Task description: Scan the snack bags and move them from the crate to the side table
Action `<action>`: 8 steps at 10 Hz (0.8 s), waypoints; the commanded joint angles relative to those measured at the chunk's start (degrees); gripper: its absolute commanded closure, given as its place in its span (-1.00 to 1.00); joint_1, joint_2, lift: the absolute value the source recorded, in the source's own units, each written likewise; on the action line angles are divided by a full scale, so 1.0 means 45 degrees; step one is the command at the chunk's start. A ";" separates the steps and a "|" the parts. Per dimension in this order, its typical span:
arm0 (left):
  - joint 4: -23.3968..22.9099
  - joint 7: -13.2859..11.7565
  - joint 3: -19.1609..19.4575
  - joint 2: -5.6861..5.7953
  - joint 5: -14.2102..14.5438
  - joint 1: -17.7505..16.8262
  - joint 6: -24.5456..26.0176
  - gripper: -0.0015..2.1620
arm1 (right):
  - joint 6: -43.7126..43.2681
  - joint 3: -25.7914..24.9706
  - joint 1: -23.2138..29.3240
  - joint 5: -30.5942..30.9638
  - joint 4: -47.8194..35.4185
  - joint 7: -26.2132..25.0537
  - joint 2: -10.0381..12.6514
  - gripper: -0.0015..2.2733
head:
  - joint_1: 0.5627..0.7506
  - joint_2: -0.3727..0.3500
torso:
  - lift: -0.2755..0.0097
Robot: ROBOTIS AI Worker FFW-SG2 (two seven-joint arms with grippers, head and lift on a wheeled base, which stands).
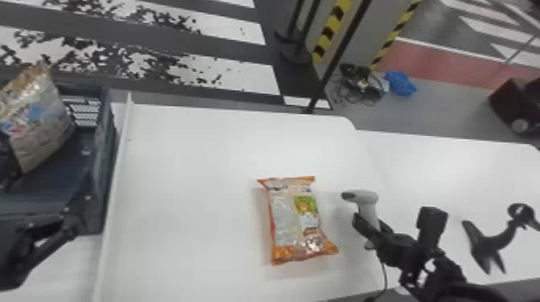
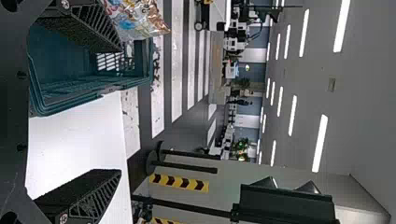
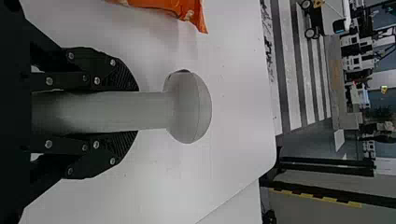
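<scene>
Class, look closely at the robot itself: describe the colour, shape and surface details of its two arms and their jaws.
The left arm and right arm are black, with a boxy block on top of the right one. The left jaws are black and wedge-shaped, with ribbed sides. The right jaws are black too, with pale round screw heads and fine ridges.

The snack bag (image 1: 287, 219) is orange with a green patch; the scanner (image 1: 367, 200) pale grey, the tabletop (image 1: 193, 192) white, the crate (image 2: 88, 88) dark teal, the post (image 1: 331, 30) striped yellow-black.
</scene>
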 commanded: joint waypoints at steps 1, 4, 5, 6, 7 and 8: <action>-0.0004 0.0000 -0.0126 0.0003 -0.0007 -0.0077 0.0000 -0.93 | 0.1035 -0.0559 0.0976 -0.0461 -0.2172 -0.0251 0.0640 0.97 | 0.41 -0.94 | 0.32; -0.0004 0.0000 -0.0244 0.0042 -0.0007 -0.0116 0.0000 -0.93 | 0.2950 -0.0657 0.1796 -0.0871 -0.4867 -0.0271 0.1402 0.97 | 0.41 -0.94 | 0.32; -0.0004 -0.0020 -0.0361 0.0042 -0.0007 -0.0116 0.0000 -0.93 | 0.3418 -0.0305 0.1738 -0.0891 -0.5394 -0.0486 0.1460 0.97 | 0.41 -0.94 | 0.32; -0.0004 -0.0039 -0.0419 0.0042 -0.0007 -0.0116 0.0000 -0.93 | 0.3770 0.0007 0.1503 -0.0813 -0.5609 -0.0564 0.1460 0.97 | 0.41 -0.94 | 0.32; -0.0043 -0.0039 -0.0439 0.0042 -0.0007 -0.0077 0.0000 -0.93 | 0.4121 0.0398 0.1171 -0.0656 -0.5648 -0.0583 0.1441 0.97 | 0.41 -0.94 | 0.32; -0.0121 -0.0039 -0.0419 0.0042 -0.0007 -0.0018 0.0000 -0.93 | 0.4160 0.0769 0.1054 -0.0403 -0.5629 -0.0622 0.1460 0.97 | 0.41 -0.94 | 0.32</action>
